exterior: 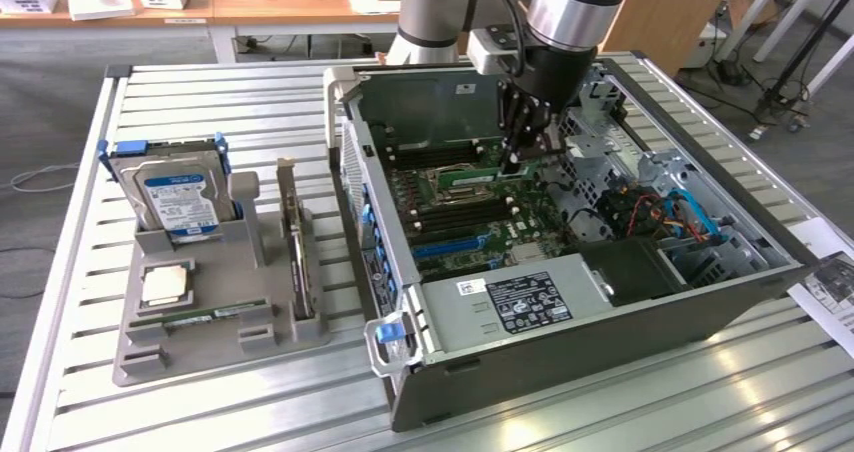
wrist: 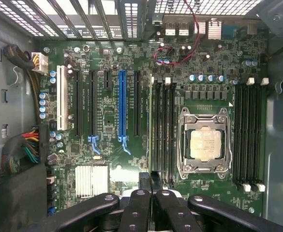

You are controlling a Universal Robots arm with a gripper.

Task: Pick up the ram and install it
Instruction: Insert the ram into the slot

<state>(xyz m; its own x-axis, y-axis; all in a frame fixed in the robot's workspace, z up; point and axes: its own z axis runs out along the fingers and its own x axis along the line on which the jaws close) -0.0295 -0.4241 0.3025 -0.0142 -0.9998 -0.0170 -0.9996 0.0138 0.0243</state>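
My gripper (exterior: 523, 158) reaches down into the open computer case (exterior: 400, 302), over the motherboard (wrist: 107, 159). Its dark fingers (wrist: 140, 208) stand close together and are shut on the ram (exterior: 478, 179), a thin green stick. In the wrist view the ram (wrist: 152, 126) appears edge-on. It lies along the memory slot furthest from the processor socket (wrist: 203, 144), in the bank beside it. I cannot tell whether it is fully seated in the slot.
A grey fixture tray (exterior: 160, 357) at the exterior view's left holds a hard drive (exterior: 180, 200), a square silver processor (exterior: 166, 284), an upright expansion card (exterior: 288, 237) and another green stick (exterior: 200, 319). Inside the case are a power supply (exterior: 527, 297) and cables (exterior: 681, 217).
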